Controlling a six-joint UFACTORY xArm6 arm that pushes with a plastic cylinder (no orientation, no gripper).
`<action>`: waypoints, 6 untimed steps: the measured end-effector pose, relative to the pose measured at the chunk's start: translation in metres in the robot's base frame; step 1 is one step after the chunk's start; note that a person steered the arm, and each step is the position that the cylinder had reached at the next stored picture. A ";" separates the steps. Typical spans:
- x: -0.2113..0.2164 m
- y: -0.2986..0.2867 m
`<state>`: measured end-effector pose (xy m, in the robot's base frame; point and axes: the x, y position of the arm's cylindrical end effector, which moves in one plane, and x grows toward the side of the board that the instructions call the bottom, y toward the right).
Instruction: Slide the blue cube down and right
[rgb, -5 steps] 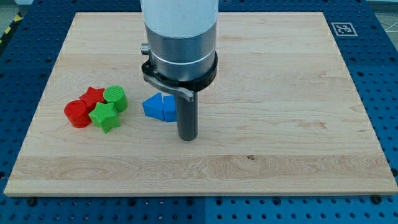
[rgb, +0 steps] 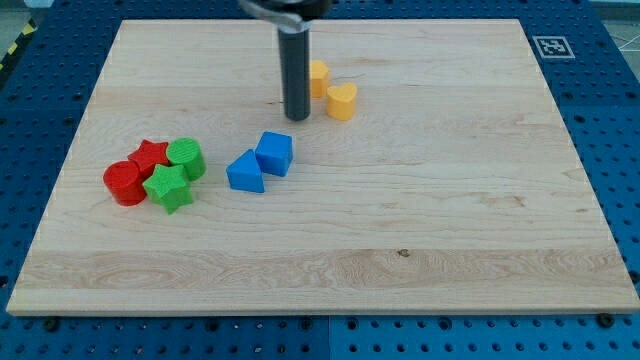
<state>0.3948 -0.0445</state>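
Wooden worktop: pale board carrying every block.
Left cluster: red cylinder, red star, green star and green cylinder, packed touching, near the view's left edge.
Middle pair: blue triangular block touching the blue cube, which sits right of it, left of the board's centre.
Top pair: two yellow blocks, close together.
Open room: bare wood lies below and right of the blue cube.
Arm: rod upright; my tip rests above the blue cube, apart from it, just left of the yellow blocks.
Gripper: not fitted, rod only.

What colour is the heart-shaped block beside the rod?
Yellow-orange; the heart-shaped block shows clearly in the camera view.
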 end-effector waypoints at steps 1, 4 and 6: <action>0.023 -0.029; 0.040 -0.035; 0.078 0.006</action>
